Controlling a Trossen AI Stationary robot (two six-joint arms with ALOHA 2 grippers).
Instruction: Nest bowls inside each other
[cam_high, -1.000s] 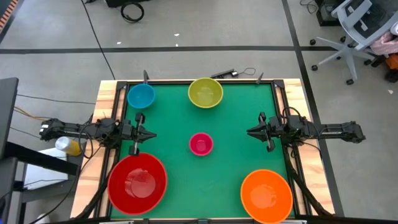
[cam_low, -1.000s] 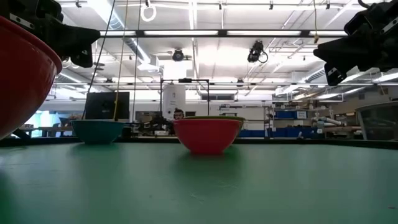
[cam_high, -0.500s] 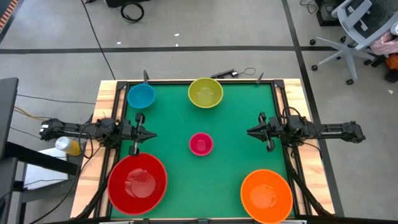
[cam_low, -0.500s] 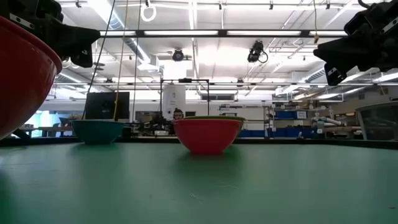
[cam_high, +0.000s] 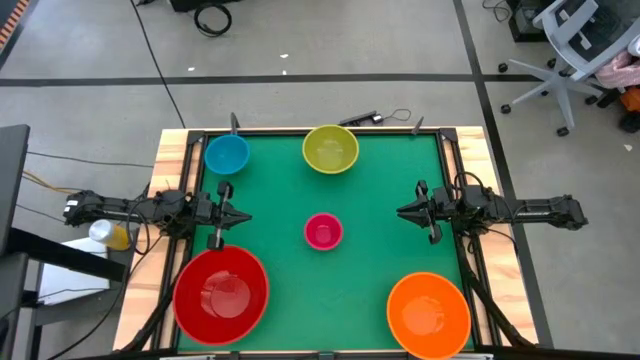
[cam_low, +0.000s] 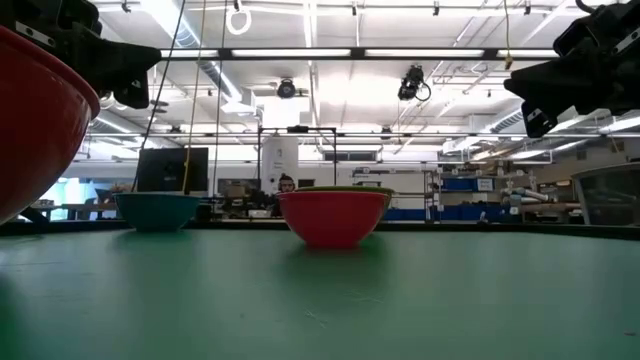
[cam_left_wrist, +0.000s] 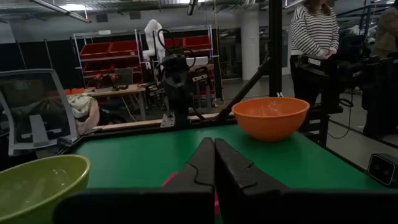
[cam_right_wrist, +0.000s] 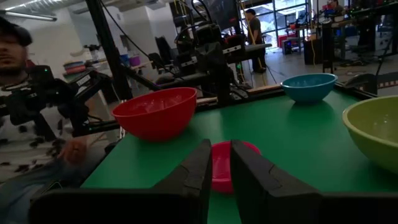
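- Five bowls sit apart on the green table (cam_high: 380, 250), none nested, seen from the high view
- Left gripper (cam_high: 243, 216) hangs at the left middle of the frame, above the table's left edge, its fingers (cam_left_wrist: 202, 163) pressed together and holding nothing
- Red bowl (cam_high: 221, 296) lies at lower left, just below that gripper
- Blue bowl (cam_high: 227, 154) stands at upper left, near the table's far corner
- Pink-magenta bowl (cam_high: 323, 232) rests at the centre, between the two grippers and well apart from both
- Yellow-green bowl (cam_high: 330, 149) sits at upper centre, beside the far edge
- Orange bowl (cam_high: 428, 315) lies at lower right
- Right gripper (cam_high: 402, 211) hangs at the right middle, pointing toward the centre; its fingers (cam_right_wrist: 198, 165) stand slightly parted with a narrow gap and grip nothing
- Beyond the table, a person in a striped top (cam_left_wrist: 314, 31) stands in the left wrist view
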